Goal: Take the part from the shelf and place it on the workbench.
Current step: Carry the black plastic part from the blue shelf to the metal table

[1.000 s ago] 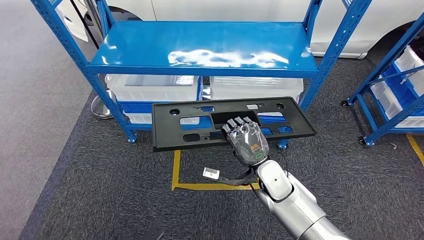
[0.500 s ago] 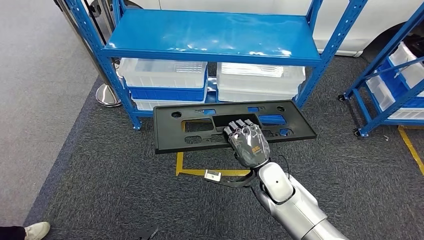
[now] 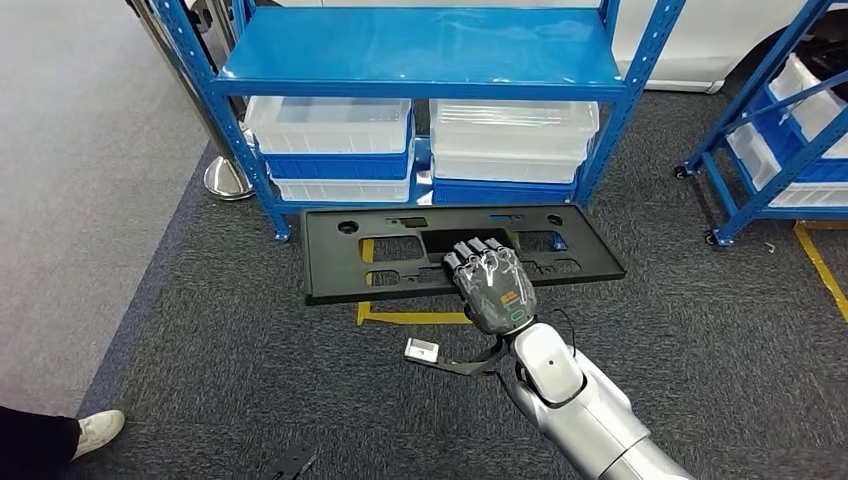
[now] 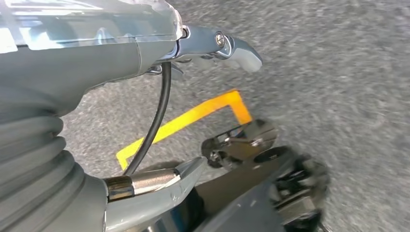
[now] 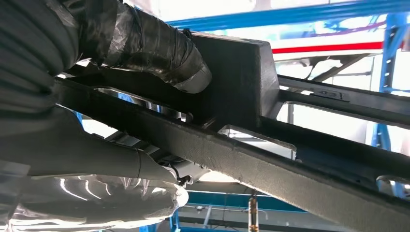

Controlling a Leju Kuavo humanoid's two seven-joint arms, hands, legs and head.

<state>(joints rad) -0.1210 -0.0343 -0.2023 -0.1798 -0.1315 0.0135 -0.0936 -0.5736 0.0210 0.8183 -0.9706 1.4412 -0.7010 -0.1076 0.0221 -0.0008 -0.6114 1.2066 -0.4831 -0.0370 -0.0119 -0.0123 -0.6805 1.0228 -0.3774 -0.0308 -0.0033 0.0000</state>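
Observation:
The part [image 3: 340,270] is a long flat black plastic panel with several cut-outs. My right hand [image 3: 490,285] grips it near the middle of its near edge and holds it level above the grey carpet, in front of the blue shelf [image 3: 420,50]. In the right wrist view the thumb wraps one side of the part's [image 5: 290,169] raised centre block and the fingers [image 5: 159,48] wrap the other. My left hand [image 4: 87,53] hangs over the floor with thumb and fingers apart and nothing between them.
Clear and blue bins [image 3: 330,150] are stacked under the shelf board. A second blue rack [image 3: 780,130] stands at the right. Yellow floor tape [image 3: 410,318] lies below the part. A chrome post base [image 3: 225,178] and a person's shoe [image 3: 95,432] are at the left.
The whole picture has shifted: the camera has drawn back from the shelf, which now sits higher and farther. My right hand still holds the part. A shoe has come into view at lower left.

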